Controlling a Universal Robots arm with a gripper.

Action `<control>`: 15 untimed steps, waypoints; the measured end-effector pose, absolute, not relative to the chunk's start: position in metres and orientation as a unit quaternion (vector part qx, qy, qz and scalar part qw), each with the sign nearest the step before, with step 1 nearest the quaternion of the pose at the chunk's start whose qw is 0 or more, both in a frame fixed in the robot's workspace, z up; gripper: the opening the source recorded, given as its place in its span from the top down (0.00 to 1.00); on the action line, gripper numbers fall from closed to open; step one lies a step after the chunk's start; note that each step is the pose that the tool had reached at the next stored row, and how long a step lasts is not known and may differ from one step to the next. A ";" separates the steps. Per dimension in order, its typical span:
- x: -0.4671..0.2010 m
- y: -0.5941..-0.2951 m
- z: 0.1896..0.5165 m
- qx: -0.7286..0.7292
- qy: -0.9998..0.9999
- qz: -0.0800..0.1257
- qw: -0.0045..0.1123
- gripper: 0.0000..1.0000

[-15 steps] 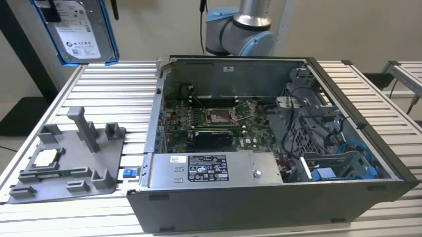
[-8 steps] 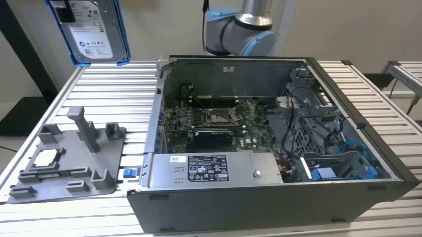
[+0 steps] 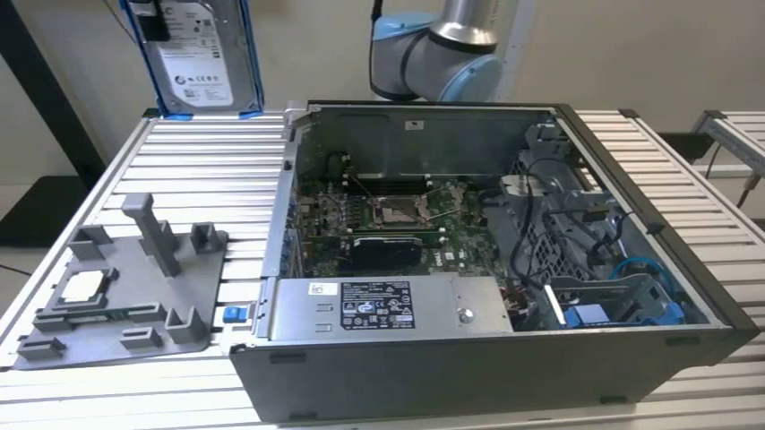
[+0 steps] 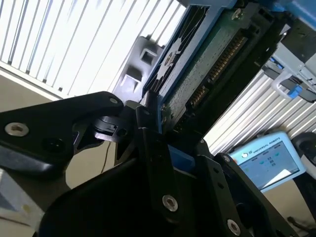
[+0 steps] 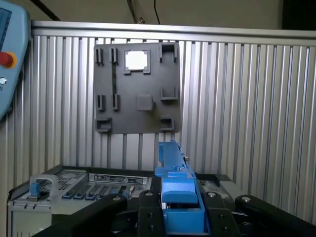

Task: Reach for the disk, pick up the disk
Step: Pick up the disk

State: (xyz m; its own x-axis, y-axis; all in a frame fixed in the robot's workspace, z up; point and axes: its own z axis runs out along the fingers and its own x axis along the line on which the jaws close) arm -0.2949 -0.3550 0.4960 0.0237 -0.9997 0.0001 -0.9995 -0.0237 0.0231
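The disk (image 3: 197, 58), silver-grey with a white label and a blue bracket, hangs upright in the air above the table's far corner, at the exterior view's left. My gripper (image 3: 150, 22) is shut on its upper edge. The second wrist view shows the disk's green circuit-board side (image 4: 212, 64) clamped between my black fingers (image 4: 148, 128). In the first wrist view the blue bracket (image 5: 175, 190) stands edge-on between the fingers (image 5: 148, 207).
An open computer case (image 3: 502, 269) takes up the middle of the slatted table (image 3: 203, 170). A grey fixture plate (image 3: 120, 287) with a small square chip (image 3: 81, 285) lies at the exterior view's left. The arm's joint (image 3: 436, 54) stands behind the case. A teach pendant (image 4: 266, 158) sits nearby.
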 end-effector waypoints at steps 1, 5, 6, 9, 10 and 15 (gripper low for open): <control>-0.291 -0.355 0.496 0.715 -0.699 -0.008 0.008 1.00; -0.273 -0.355 0.496 0.715 -0.699 -0.009 0.009 1.00; -0.269 -0.355 0.496 0.715 -0.699 -0.009 0.009 1.00; -0.255 -0.355 0.496 0.715 -0.699 -0.010 0.010 1.00; -0.251 -0.355 0.496 0.715 -0.699 -0.010 0.010 1.00; -0.229 -0.355 0.496 0.715 -0.699 -0.011 0.011 1.00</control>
State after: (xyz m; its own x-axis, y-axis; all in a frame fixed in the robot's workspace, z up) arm -0.2291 -0.3550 0.4960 0.0236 -0.9997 -0.0001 -0.9992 -0.0236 0.0318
